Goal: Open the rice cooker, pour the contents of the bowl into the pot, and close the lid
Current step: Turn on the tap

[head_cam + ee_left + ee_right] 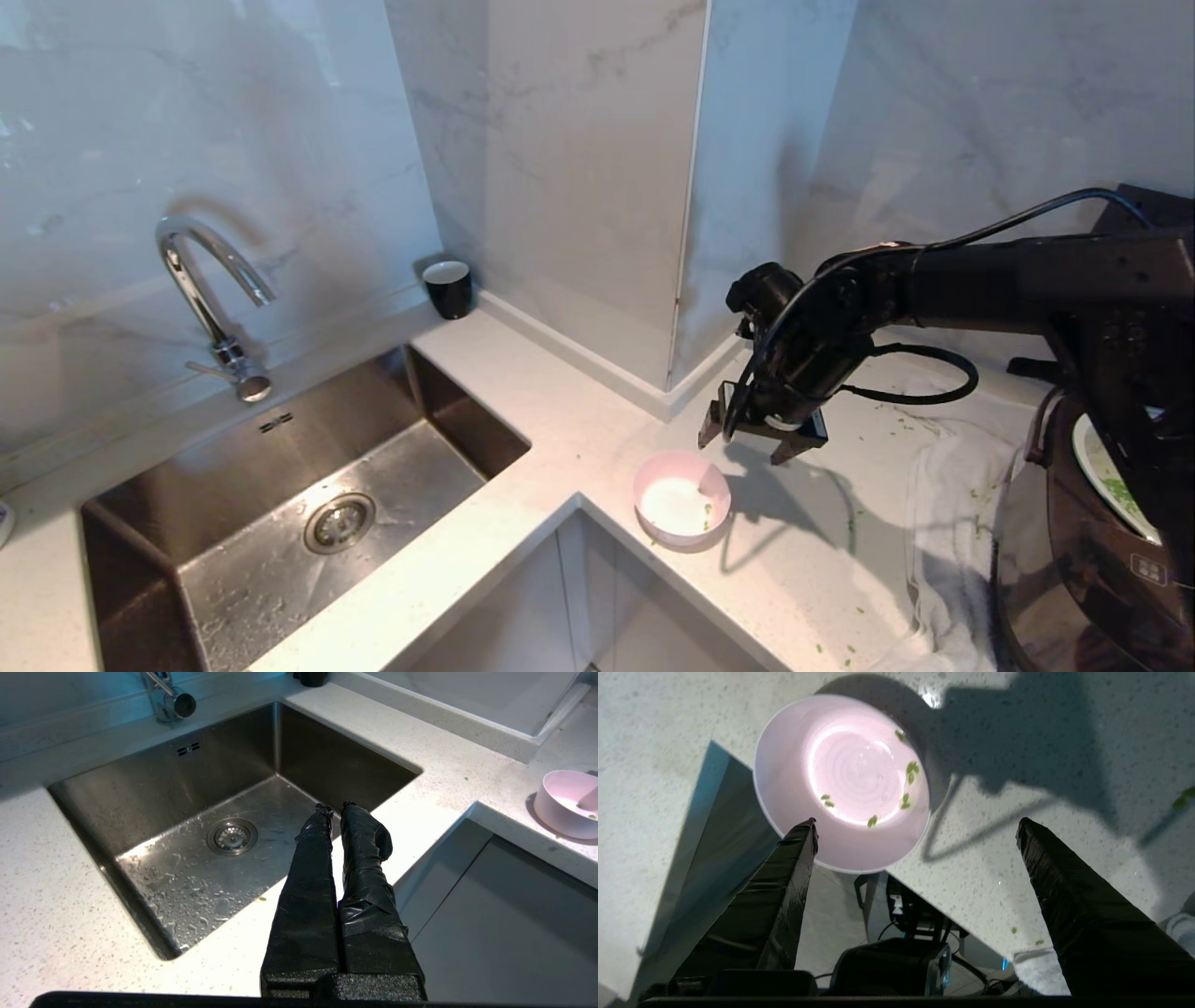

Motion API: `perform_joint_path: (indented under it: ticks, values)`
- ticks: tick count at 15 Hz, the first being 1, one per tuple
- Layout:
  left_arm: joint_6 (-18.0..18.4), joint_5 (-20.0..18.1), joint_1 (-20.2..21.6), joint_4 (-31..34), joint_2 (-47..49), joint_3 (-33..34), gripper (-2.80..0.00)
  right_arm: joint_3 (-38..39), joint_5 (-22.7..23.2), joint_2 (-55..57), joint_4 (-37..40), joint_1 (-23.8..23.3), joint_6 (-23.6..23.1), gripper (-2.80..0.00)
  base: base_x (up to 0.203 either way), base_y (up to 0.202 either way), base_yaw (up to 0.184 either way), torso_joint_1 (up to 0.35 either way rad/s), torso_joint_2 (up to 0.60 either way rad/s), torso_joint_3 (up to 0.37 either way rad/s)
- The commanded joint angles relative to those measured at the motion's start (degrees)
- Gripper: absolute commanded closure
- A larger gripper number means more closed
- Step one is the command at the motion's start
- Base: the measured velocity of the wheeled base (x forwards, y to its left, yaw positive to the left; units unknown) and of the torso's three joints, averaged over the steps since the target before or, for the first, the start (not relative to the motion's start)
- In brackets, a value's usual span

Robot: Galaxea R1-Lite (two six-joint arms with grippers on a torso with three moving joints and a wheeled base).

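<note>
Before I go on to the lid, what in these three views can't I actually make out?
- Dark brown rice cooker: head view only, cut off by the frame edge and crossed by the right arm; the lid is not visible.
- Pale inner pot: only a sliver shows, so how much went in is unclear.
- Left hand: outside the head view; seen only from its own wrist.

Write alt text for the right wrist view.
The right gripper, open, hangs above a small round pink bowl standing on the pale speckled stone counter at its inner corner. A few bright green chopped bits cling inside the bowl.
</note>
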Motion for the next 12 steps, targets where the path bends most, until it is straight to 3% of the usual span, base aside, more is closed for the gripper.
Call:
perform_joint_path:
  ticks: [1,5,12]
  values:
    - [0.0,0.0,0.0,0.0,0.0,0.0,0.0,2.2,1.1,-4.5,0.3,0.0,0.1,-2.8,0.0,0.0,0.0,0.0,0.0,0.0]
    - [0.1,0.0,0.0,0.0,0.0,0.0,0.0,9.9,5.7,-13.4,0.3,0.1,0.1,-2.8,0.0,0.0,0.0,0.0,0.0,0.0]
    - [0.0,0.0,0.0,0.1,0.0,0.0,0.0,24.5,8.5,-33.3,-1.8,0.7,0.0,-2.8,0.0,0.0,0.0,0.0,0.0,0.0]
